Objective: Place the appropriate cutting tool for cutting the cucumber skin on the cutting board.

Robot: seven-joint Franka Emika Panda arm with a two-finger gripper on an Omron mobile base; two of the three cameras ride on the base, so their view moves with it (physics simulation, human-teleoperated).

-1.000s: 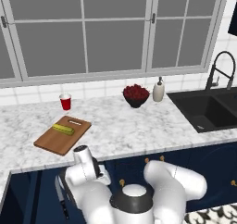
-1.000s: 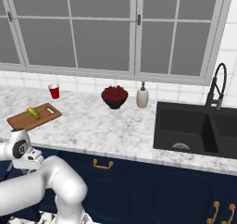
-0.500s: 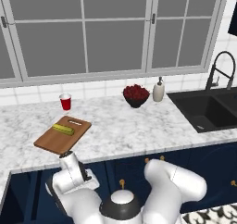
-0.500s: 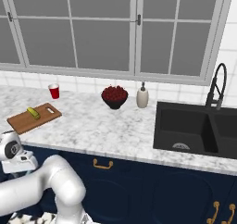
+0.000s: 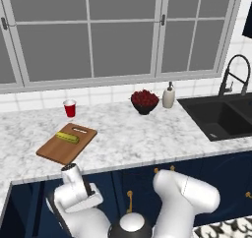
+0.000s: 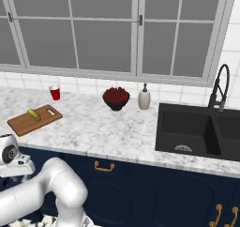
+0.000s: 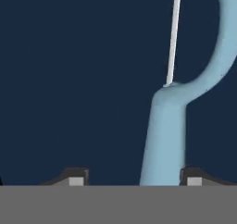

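Arm lower; peeler (image 7: 163,140) head away from gripper (image 7: 132,177)

Matt wooden cutting board (image 5: 59,148) on glossy marble counter (image 5: 133,133) — smooth light-blue plastic peeler (image 7: 166,135).

**Quick head count of what's on the counter**

Counted everything I can make out, one kind at a time:

- One cutting board (image 5: 65,143), brown wood.
- One cucumber (image 5: 67,137), a little yellow-green piece.
- One red cup (image 5: 70,108).
- One dark bowl (image 5: 144,102) with red stuff in it; can't count the individual red bits, they blur together.
- One soap bottle (image 5: 169,96), pale with a pump top.
- One black faucet (image 6: 219,87).
- One black sink (image 6: 193,132), and it's got two basins.
- One peeler (image 7: 172,121), light-blue handle, seen close up from the hand view.
- Two dark fingertips (image 7: 74,177) at the bottom of that same view.
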